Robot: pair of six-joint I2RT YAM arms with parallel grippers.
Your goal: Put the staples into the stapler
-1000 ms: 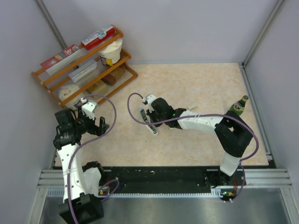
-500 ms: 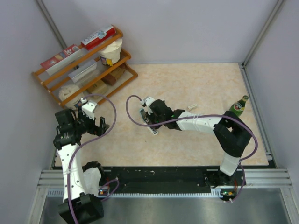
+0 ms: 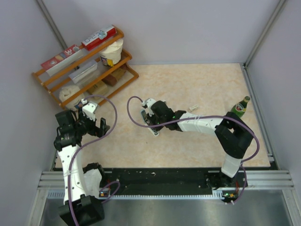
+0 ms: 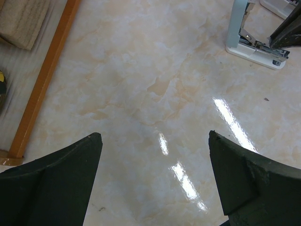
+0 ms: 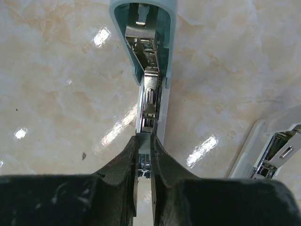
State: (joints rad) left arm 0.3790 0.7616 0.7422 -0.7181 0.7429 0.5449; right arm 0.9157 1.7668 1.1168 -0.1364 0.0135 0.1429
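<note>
Right gripper (image 5: 143, 141): jaws narrow, tips pinched together at the near end of the stapler's (image 5: 150, 89) metal rail. Whether anything lies between them cannot be told. The stapler sits mid-table with its teal lid swung open. A second stapler (image 5: 273, 150) lies just beside it, not touching.

Staples (image 3: 193, 108): a small white piece on the table (image 3: 197, 80), beyond the right forearm, between the stapler and the bottle (image 3: 241, 107). Neither gripper touches it.

Left gripper (image 4: 154, 141): jaws wide, holding nothing, over bare tabletop near the foot of the rack (image 3: 84, 70). Open surface lies between it and the stapler. The bottle stands near the table's right edge.
</note>
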